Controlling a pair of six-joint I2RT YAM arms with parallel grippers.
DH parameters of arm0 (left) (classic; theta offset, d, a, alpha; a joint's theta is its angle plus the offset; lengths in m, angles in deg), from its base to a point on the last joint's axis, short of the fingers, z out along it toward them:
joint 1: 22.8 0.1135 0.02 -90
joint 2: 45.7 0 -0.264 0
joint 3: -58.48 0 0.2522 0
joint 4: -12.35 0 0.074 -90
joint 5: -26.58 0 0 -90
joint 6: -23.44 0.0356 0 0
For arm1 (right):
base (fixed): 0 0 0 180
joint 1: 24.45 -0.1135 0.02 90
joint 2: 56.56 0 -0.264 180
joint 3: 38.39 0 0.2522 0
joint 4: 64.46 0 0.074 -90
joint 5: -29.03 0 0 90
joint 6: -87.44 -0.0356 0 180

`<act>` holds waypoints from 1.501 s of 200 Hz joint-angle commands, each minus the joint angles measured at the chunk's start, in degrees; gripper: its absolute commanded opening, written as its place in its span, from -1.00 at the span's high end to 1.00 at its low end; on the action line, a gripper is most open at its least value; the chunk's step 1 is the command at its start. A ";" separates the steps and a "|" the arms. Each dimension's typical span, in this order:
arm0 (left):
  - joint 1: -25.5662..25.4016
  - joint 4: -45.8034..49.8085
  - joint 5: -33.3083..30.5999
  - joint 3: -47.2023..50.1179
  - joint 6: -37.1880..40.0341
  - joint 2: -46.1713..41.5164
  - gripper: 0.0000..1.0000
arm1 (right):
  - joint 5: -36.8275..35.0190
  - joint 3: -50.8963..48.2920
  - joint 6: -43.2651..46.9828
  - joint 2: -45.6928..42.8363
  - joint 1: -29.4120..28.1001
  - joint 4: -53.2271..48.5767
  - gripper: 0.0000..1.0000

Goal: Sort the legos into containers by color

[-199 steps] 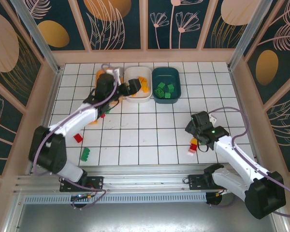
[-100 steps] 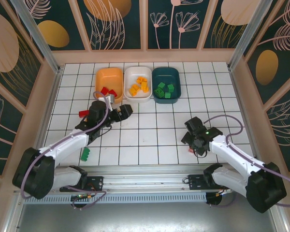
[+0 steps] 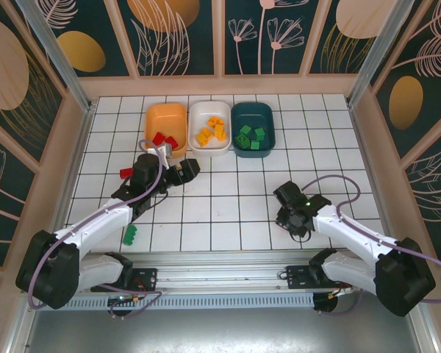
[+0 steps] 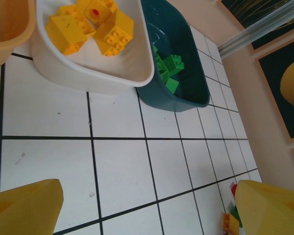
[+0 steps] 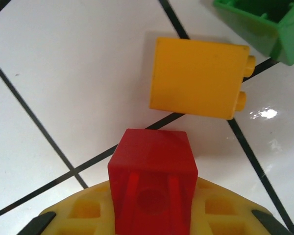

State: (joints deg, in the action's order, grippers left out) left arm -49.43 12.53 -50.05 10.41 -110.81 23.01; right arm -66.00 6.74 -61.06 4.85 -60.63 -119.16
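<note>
Left fingers (image 4: 24, 208): spread apart above the desk (image 4: 117, 171), just near of the white tray (image 4: 88, 78).
Right fingers (image 5: 73, 215): clamped on a red brick (image 5: 153, 171), near right.
Other trays: orange tray (image 3: 165, 118) on the left, teal tray (image 3: 252, 152) on the right.
Loose: yellow brick (image 5: 198, 78) beside the red brick.

No readable text, label or number on anything.

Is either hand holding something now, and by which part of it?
The right hand seems to grip a red lego by its two sides, with its open underside toward the camera. The left hand is open and holds nothing.
</note>
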 commanded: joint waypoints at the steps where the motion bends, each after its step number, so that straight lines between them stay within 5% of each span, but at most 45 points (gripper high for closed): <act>1: -0.03 4.64 -5.41 -1.71 1.22 -2.34 -0.81 | -1.93 4.76 1.01 1.88 -3.26 1.45 0.62; 44: 7.06 15.07 -16.25 -2.42 -2.12 -4.72 -0.89 | -6.52 21.64 9.47 16.46 -11.74 11.16 0.64; 81: 16.83 16.84 -13.66 3.37 -8.81 -6.35 -0.97 | -5.44 39.39 22.15 32.37 -14.95 27.88 0.63; 109: 18.55 15.50 -6.44 7.90 -13.62 -8.28 -0.97 | 7.47 52.70 26.47 44.74 -13.45 37.42 0.61; 153: 18.63 20.59 -8.88 9.52 -16.13 -16.76 -0.97 | 12.60 83.35 32.34 69.71 -10.95 26.53 0.58; 185: 18.65 21.02 -8.33 10.73 -16.67 -22.53 -0.97 | 12.64 97.79 33.80 79.34 -9.68 21.97 0.53; 215: 18.61 22.51 -6.22 7.79 -14.07 -21.11 -0.97 | 13.21 109.78 34.16 85.58 -8.73 15.96 0.01; 236: 18.63 21.67 -4.08 6.45 -12.65 -19.54 -0.97 | 12.73 110.60 35.32 84.17 -9.01 15.02 -0.21; 263: 18.68 17.42 -1.10 6.20 -10.56 -18.88 -0.94 | 9.96 105.56 36.64 77.08 -9.64 15.83 -0.23; 300: 16.22 8.14 2.98 6.86 -10.06 -14.97 -0.89 | -2.00 70.73 36.29 51.36 -9.62 26.05 -0.22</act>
State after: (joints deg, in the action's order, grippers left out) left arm -31.27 28.68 -51.01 18.15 -122.59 5.68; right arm -58.62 94.41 -25.28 74.79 -70.25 -99.84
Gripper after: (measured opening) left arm 0.950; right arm 0.613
